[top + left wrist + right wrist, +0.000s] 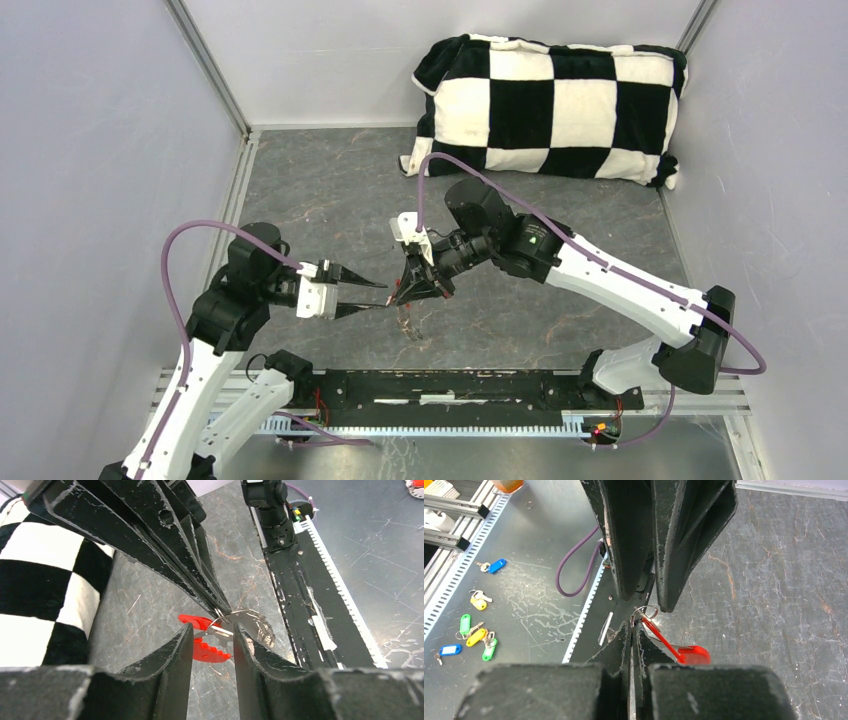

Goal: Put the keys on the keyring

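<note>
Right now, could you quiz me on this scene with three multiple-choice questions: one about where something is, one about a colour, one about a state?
1. Where does the checkered pillow lie?
A) at the far right end of the table
B) under the arms
C) on the near rail

2. What colour is the fob hanging from the keyring?
A) blue
B) green
C) red

3. How does the right tool stand?
A) wide open
B) shut on the keyring
C) shut on nothing, resting on the table

Answers:
1 A: the top view shows the pillow by the back wall, on the right.
2 C: both wrist views show the fob bright red.
3 B: the right tool is closed, with the keyring's silver ring pinched at its tip.
</note>
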